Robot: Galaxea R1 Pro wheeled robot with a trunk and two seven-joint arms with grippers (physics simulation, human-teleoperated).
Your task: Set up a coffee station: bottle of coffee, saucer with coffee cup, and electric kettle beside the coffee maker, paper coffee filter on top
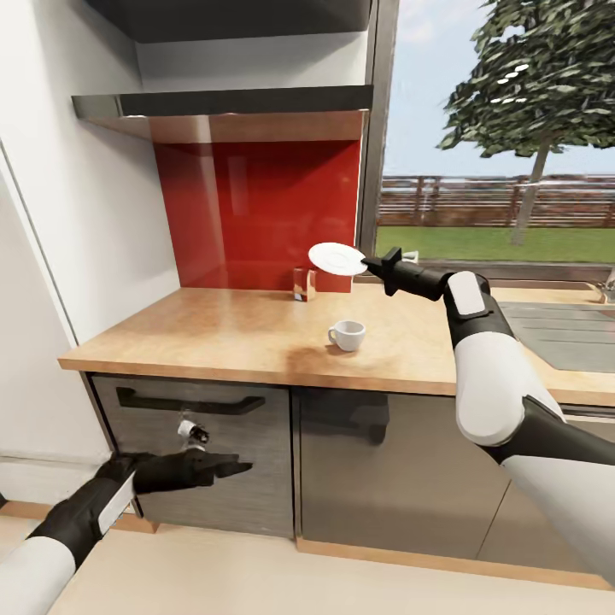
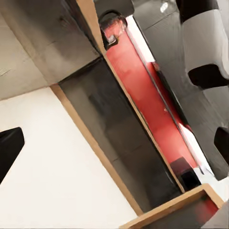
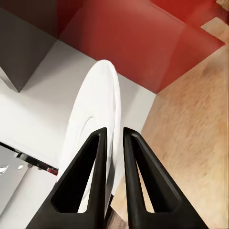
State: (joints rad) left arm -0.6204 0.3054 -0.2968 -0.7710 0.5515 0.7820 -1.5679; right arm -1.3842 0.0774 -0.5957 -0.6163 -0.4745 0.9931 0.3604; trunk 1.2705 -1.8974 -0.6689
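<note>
From the head camera, the kitchen countertop runs across the middle of the picture, with dark grey cabinets below it and a red wall panel behind it. On this countertop the white coffee cup stands upright, with its handle turned toward the left of the picture. Near the red panel there is a small red and white box. The right gripper is raised above the countertop and holds the saucer by its edge; the saucer is in the air, almost level, above the cup and well apart from it. A window with a tree and a fence is on the right, and part of a sink is under it. The left gripper hangs low in front of a cabinet door, near the floor; I cannot tell how wide its fingers stand. From the left wrist camera, I see the cabinet front, the pale floor and the red panel, but the state of this claw is not clear. From the right wrist camera, the two black fingers are close together and clamp the rim of the saucer, with the countertop beyond it.
</note>
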